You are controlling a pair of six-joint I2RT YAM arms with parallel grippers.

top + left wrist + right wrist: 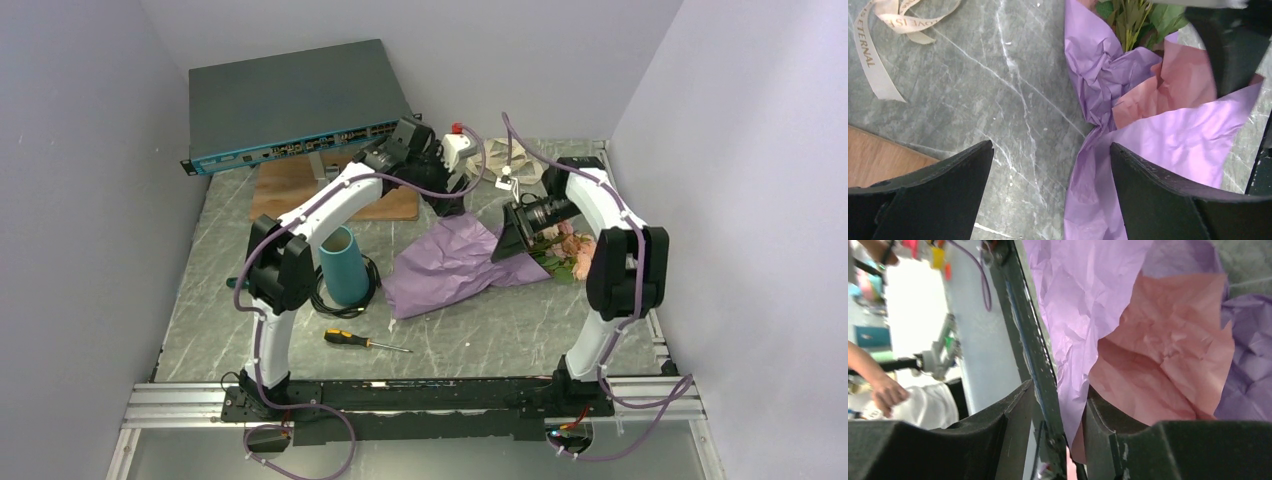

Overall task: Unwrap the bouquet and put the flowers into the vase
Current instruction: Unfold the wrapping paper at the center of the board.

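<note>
The bouquet (490, 255) lies right of centre, its purple paper (1168, 145) loosened, well apart from the vase (344, 265) on the left. The left gripper (1050, 190) hangs spread wide and empty above the paper; the right gripper (1060, 440) is narrowed beside the paper's edge, though I cannot tell if it pinches it. The paper looks light, crinkly and easy to tear, so pinch a loose edge; the stems (1130, 22) seem thin and springy, best gathered low together.

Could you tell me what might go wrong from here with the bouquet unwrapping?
1. The right tool has only a thin edge of purple paper between its fingers; it could tear or slip.
2. The flowers lie beside the right arm and may be dragged along.
3. The vase stands near the left arm, easily knocked.
</note>
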